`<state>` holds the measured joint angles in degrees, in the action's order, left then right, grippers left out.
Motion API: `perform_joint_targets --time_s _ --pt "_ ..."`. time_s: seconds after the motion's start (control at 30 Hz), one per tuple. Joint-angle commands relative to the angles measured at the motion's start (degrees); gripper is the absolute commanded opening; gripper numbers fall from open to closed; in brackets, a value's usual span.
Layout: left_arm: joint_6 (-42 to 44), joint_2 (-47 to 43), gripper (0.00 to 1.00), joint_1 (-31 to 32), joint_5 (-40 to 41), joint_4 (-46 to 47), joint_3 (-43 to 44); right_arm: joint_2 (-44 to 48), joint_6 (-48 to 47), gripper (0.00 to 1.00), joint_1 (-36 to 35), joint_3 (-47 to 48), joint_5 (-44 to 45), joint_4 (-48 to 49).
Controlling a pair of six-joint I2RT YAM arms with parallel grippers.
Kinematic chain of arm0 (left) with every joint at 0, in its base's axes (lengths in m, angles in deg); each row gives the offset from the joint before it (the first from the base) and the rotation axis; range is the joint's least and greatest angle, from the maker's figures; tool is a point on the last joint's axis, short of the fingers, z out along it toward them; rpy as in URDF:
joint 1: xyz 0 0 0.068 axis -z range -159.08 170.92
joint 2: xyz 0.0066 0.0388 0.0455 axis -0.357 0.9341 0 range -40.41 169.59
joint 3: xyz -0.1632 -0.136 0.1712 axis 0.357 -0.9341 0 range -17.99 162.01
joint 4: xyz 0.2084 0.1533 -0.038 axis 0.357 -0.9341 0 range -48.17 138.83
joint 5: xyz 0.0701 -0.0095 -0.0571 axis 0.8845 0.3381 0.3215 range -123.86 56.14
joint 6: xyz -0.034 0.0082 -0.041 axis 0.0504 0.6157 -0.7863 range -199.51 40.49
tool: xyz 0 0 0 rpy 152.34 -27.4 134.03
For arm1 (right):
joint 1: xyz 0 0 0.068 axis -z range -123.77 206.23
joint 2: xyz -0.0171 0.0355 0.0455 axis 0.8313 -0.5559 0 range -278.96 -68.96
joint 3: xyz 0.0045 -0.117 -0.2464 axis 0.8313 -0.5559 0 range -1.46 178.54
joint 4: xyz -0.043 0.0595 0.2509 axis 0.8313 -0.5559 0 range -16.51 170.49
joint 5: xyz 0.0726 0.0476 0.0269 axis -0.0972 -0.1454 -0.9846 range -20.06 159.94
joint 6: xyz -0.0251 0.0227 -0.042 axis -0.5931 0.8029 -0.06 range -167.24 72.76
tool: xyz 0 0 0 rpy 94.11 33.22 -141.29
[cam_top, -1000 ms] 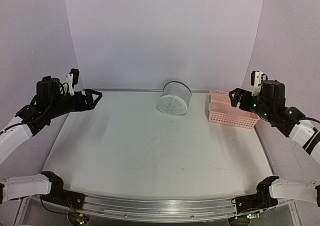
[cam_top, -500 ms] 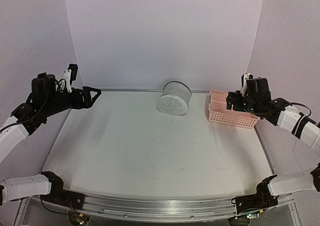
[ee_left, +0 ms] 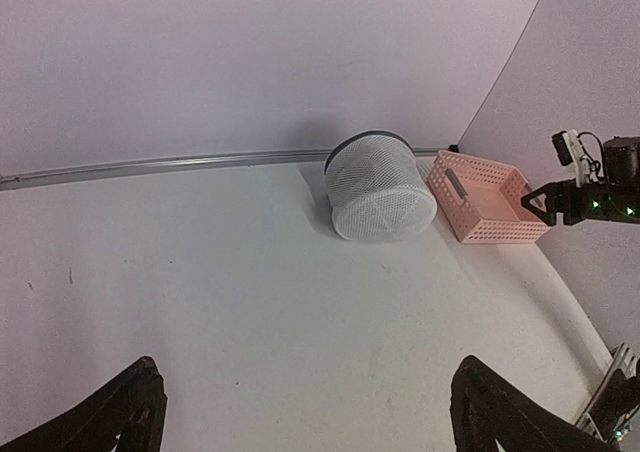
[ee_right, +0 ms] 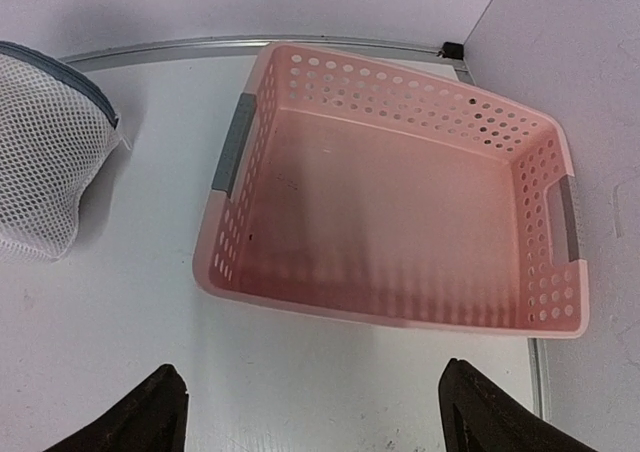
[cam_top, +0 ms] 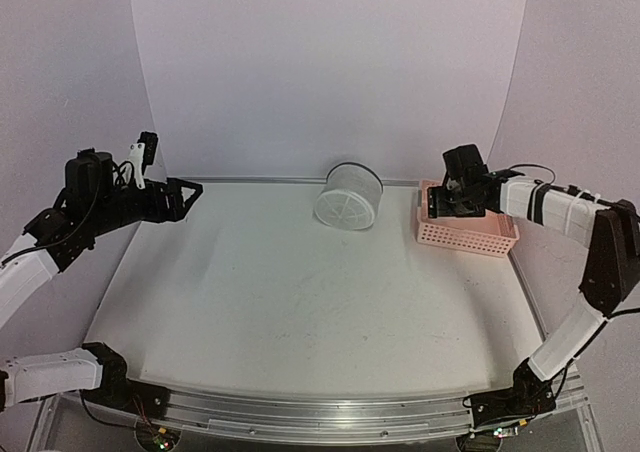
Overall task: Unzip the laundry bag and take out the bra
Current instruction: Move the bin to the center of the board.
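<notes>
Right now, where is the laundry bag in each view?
Top external: bag at centre back.
Left wrist: bag just right of centre, upper half.
Right wrist: bag at left edge, cut off.
Shared landmark: pink basket, to its right in all three.

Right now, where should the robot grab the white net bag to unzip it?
Probably the dark zipper rim at the back top of the laundry bag, coming from above. The bag lies on its side with a round face toward the near side, so the rim arcs over the top and looks easy to reach there. The zipper pull itself is too small to see.
</notes>
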<state>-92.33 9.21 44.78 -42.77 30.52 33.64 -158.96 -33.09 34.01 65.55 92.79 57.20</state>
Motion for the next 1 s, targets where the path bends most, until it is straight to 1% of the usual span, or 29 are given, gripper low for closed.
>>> perform_joint_targets --time_s 0.0,0.23,0.43,0.57,0.73,0.97 --pt "1.33 -0.46 1.00 0.20 -0.05 0.37 0.04 -7.00 -3.91 0.87 -0.13 10.09 -2.74 -1.48" --pt "2.01 -2.00 1.00 0.14 1.07 0.25 -0.39 -19.10 -13.00 0.85 -0.02 23.36 -7.60 -11.71" --pt "2.51 -1.75 1.00 0.14 0.78 0.02 -0.31 -23.34 -22.17 0.87 -0.02 26.79 -10.09 -17.61" --pt "2.71 -1.08 1.00 0.15 0.41 -0.06 -0.13 -25.29 -26.31 0.89 -0.02 27.48 -5.65 -20.35" --pt "2.89 -0.75 1.00 0.16 0.15 -0.22 -0.05 -26.88 -29.47 0.88 -0.02 27.45 1.31 -21.96" --pt "2.80 -0.76 1.00 0.20 -0.14 -0.21 -0.13 -26.36 -31.16 0.82 0.74 26.43 1.75 -21.98"
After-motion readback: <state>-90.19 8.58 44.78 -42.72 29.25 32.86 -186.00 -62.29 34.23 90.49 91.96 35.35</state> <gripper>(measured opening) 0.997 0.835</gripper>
